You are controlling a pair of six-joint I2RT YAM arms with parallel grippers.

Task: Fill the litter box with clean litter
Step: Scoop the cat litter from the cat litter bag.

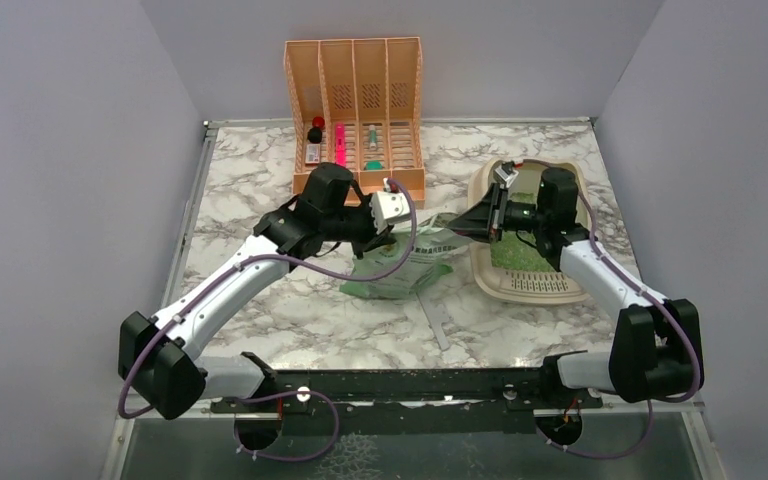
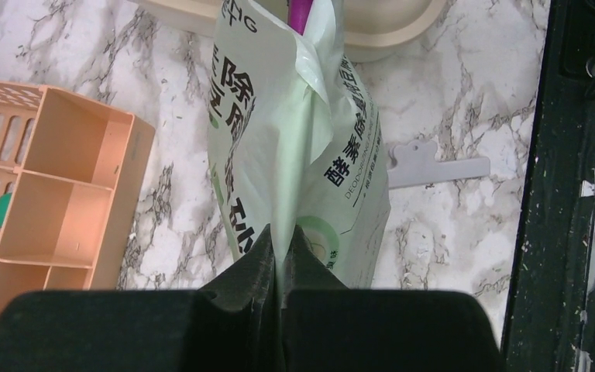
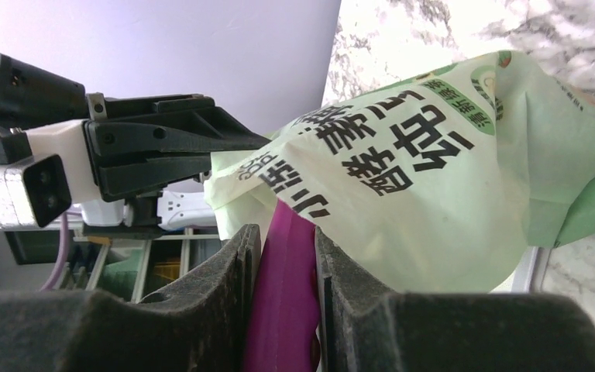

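The beige litter box [image 1: 487, 190] stands at the right of the table, and a layer of green clean litter [image 1: 522, 255] shows in it beside my right arm. A pale green printed bag [image 1: 400, 275] lies just left of it, its top lifted. My left gripper [image 2: 283, 242] is shut on a fold of the bag [image 2: 279, 116]. My right gripper [image 3: 287, 240] is shut on a flat purple plastic piece [image 3: 287, 302] that runs up into the bag's mouth [image 3: 418, 178]. In the top view both grippers meet at the bag's raised end [image 1: 440, 228].
A peach slatted organizer [image 1: 355, 110] with markers and small items stands at the back centre, close behind my left wrist. A flat grey plastic piece [image 1: 440, 320] lies on the marble in front of the bag. The black base rail [image 1: 410, 385] runs along the near edge.
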